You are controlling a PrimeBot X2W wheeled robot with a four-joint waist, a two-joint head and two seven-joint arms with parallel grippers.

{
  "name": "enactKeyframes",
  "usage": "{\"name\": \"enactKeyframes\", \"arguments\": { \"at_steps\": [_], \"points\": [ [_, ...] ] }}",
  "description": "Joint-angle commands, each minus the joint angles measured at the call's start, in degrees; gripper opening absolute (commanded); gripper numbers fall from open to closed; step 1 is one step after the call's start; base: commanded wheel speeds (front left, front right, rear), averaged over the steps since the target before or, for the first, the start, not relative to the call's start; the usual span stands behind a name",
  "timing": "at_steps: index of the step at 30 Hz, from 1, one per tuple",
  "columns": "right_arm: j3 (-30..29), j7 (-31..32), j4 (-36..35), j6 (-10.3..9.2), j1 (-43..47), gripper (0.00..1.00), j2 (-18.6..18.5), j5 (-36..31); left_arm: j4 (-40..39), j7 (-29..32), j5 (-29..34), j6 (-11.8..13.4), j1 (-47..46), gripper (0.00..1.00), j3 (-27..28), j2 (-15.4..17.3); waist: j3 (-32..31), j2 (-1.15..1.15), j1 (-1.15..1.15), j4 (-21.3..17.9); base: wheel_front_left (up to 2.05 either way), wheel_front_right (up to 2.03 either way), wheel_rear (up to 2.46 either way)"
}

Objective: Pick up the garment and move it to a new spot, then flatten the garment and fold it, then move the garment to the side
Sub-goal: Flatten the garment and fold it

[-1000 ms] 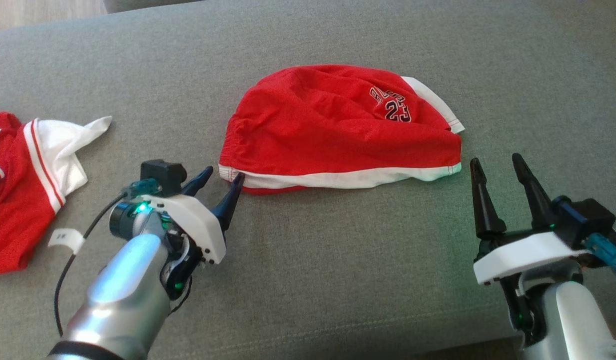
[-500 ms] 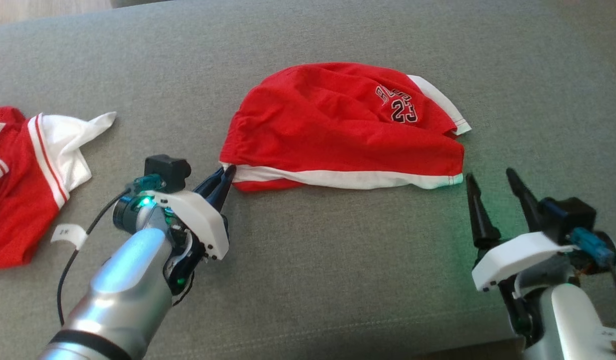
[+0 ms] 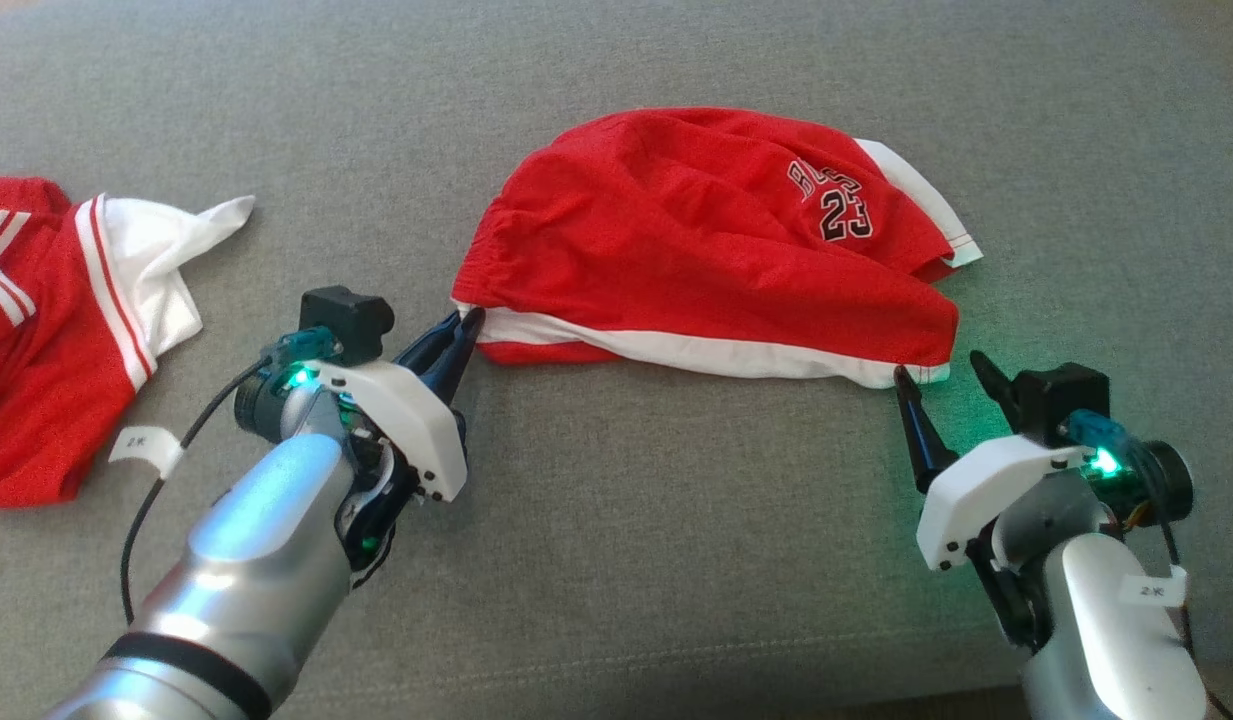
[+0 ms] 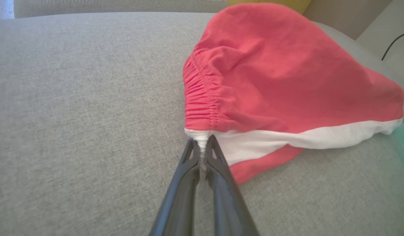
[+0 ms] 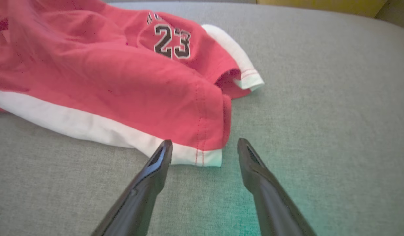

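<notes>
Left jaws newly tight on garment (image 3: 706, 230) corner; right jaws astride hem.

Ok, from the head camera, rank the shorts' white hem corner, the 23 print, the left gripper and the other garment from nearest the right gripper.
1. White hem corner, just ahead of the right gripper.
2. 23 print, higher on the shorts.
3. Left gripper, across at the shorts' other end.
4. Other garment, far left.

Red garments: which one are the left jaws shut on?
The middle shorts, printed 23, pinched at their white-trimmed corner; the striped garment far left lies untouched.
</notes>
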Motion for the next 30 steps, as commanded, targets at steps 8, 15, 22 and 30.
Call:
{"name": "enactKeyframes", "arguments": {
  "at_steps": [8,15,22,30],
  "points": [
    [1.05,-0.02,3.28,0.2,-3.56,0.38,-0.2,0.39,-0.5,-1.44,-1.26,-0.35,-3.51,0.0,-0.04,1.71,0.38,0.0,0.0,0.08,0.0,0.0,0.0],
    [1.15,-1.51,5.66,0.2,-5.05,0.0,-0.2,1.57,-0.69,-1.86,-1.66,-0.35,-3.73,0.0,-0.65,2.11,0.84,0.0,0.0,-0.33,0.0,0.0,0.0],
    [0.77,-4.31,5.29,0.2,-4.65,0.0,-0.2,3.42,-0.91,-2.08,-1.72,-0.32,-3.53,0.0,-0.22,2.29,0.33,0.0,0.0,-0.51,0.0,0.0,0.0],
    [-1.87,-11.86,-0.17,0.2,-1.02,0.0,-0.2,6.06,-12.22,-2.18,1.72,3.4,1.08,0.0,7.43,4.21,-1.8,0.0,0.0,-0.44,0.0,0.0,0.0]
  ]
}}
